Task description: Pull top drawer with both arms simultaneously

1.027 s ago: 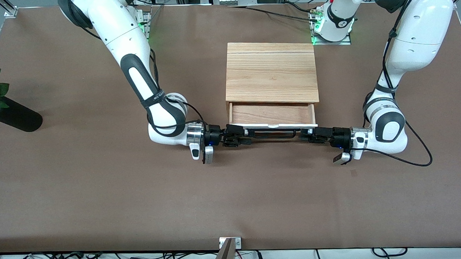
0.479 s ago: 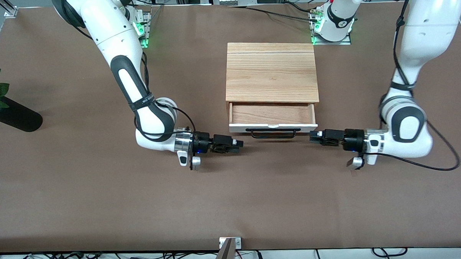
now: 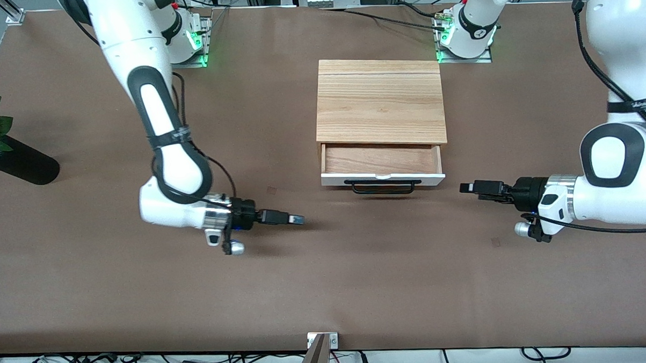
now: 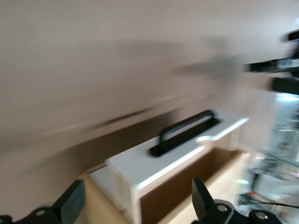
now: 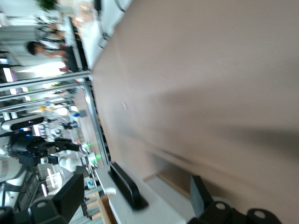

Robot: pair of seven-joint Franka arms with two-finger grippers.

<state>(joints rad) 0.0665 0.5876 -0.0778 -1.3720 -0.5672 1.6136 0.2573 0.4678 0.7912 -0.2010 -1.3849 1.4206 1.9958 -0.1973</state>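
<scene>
The top drawer (image 3: 381, 159) stands pulled out of the light-wood cabinet (image 3: 380, 101), its reddish-brown inside showing. Its white front (image 3: 331, 179) and black bar handle (image 3: 383, 187) face the front camera. My right gripper (image 3: 298, 220) hovers well above the table beside the drawer, toward the right arm's end, open and empty. My left gripper (image 3: 465, 188) hovers beside the drawer toward the left arm's end, open and empty. The left wrist view shows the white front (image 4: 154, 163) and handle (image 4: 187, 133) past open fingers (image 4: 71, 205). The right wrist view shows the handle (image 5: 126, 184).
A black vase (image 3: 21, 162) with a red rose lies at the right arm's end of the table. The arms' bases (image 3: 465, 37) stand along the table edge farthest from the front camera. Cables run along the edge nearest that camera.
Both grippers have let go of the handle's ends and moved away sideways, each toward its own arm's end of the table. The drawer stays pulled out.
</scene>
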